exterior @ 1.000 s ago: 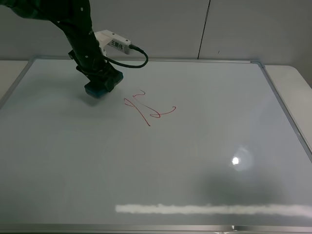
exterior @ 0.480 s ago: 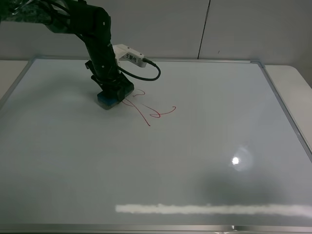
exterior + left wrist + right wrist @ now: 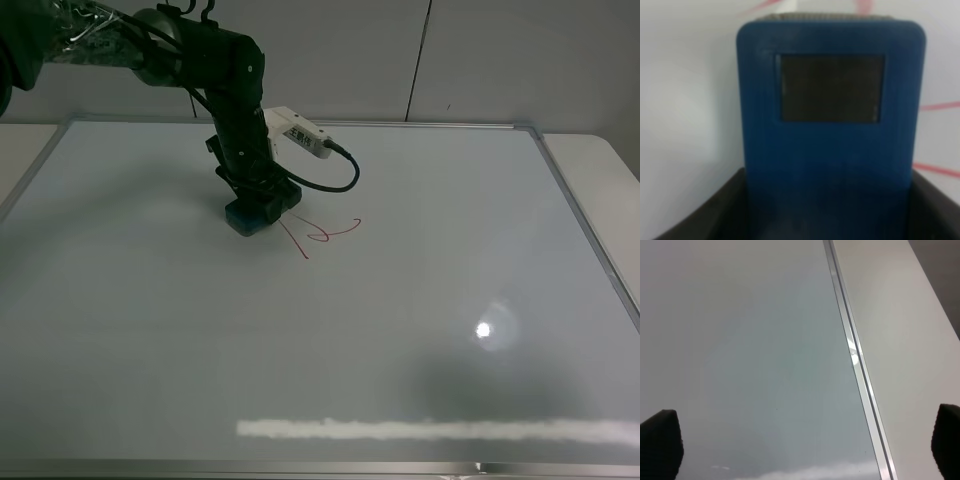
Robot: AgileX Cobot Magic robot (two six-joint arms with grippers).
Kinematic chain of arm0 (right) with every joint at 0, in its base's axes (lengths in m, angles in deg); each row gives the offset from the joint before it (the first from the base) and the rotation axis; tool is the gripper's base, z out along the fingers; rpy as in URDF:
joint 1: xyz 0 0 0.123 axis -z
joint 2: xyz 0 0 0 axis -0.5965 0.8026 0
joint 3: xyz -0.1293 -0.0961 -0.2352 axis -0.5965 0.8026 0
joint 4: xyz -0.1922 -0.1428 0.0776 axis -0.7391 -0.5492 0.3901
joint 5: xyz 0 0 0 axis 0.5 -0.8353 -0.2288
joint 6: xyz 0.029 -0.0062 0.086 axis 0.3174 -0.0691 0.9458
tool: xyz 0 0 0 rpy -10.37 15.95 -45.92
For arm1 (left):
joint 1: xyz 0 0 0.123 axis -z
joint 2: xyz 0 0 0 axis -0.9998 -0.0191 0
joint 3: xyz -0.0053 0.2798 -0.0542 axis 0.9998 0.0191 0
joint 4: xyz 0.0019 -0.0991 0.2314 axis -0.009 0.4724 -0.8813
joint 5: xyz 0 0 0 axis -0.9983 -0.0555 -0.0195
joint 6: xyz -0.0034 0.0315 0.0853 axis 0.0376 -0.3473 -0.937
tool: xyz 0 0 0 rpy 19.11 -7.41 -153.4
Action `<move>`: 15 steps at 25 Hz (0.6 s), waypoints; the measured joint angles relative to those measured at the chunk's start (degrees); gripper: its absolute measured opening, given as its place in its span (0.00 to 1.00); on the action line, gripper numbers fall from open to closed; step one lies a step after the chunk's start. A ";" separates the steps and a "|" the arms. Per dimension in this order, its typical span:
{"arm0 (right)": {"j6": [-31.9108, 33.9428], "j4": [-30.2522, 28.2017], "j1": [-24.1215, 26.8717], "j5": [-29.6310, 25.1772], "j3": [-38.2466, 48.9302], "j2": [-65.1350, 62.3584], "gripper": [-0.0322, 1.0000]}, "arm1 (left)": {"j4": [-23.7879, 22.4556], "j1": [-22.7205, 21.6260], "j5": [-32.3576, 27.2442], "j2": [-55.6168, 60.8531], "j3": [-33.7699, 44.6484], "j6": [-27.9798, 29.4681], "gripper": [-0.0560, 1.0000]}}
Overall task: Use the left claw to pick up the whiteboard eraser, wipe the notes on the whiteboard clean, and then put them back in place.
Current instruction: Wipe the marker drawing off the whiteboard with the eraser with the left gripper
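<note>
The whiteboard (image 3: pixel 400 330) fills most of the exterior high view. My left claw (image 3: pixel 256 203) is shut on the teal whiteboard eraser (image 3: pixel 246 217) and presses it flat on the board at the left end of the red notes (image 3: pixel 322 236). In the left wrist view the eraser (image 3: pixel 830 125) fills the frame between the dark fingers (image 3: pixel 705 215), with red strokes (image 3: pixel 939 106) beside it. My right gripper (image 3: pixel 802 450) is open and empty over the board; only its two fingertips (image 3: pixel 660 440) show.
The board's silver frame (image 3: pixel 855 360) runs beside my right gripper, with bare white table (image 3: pixel 905 330) beyond it. A white labelled box with a black cable (image 3: pixel 303 136) hangs off the left arm. A glare spot (image 3: pixel 484 329) and a bright reflected strip (image 3: pixel 430 430) lie on the board.
My left arm has slid to the right with the eraser, from left of the notes onto them. The left part of the red scribble is gone.
</note>
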 joint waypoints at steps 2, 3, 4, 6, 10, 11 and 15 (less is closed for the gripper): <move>0.00 0.00 0.00 0.00 0.00 0.00 0.99 | 1.44 1.66 0.00 -0.19 -0.06 0.12 0.57; 0.00 0.00 0.00 0.00 0.00 0.00 0.99 | 1.81 2.65 0.00 -0.25 -0.06 0.18 0.57; 0.00 0.00 0.00 0.00 0.00 0.00 0.99 | 2.10 3.59 0.00 -0.26 -0.11 0.41 0.57; 0.00 0.00 0.00 0.00 0.00 0.00 0.99 | 2.64 5.36 0.00 -0.31 -0.12 1.07 0.57; 0.00 0.00 0.00 0.00 0.00 0.00 0.99 | 3.24 9.42 0.00 -0.43 -0.12 2.07 0.57; 0.00 0.00 0.00 0.00 0.00 0.00 0.99 | 3.24 10.50 0.00 -0.49 -0.12 2.40 0.57; 0.00 0.00 0.00 0.00 0.00 0.00 0.99 | 3.51 14.66 0.07 -0.66 -0.12 3.14 0.57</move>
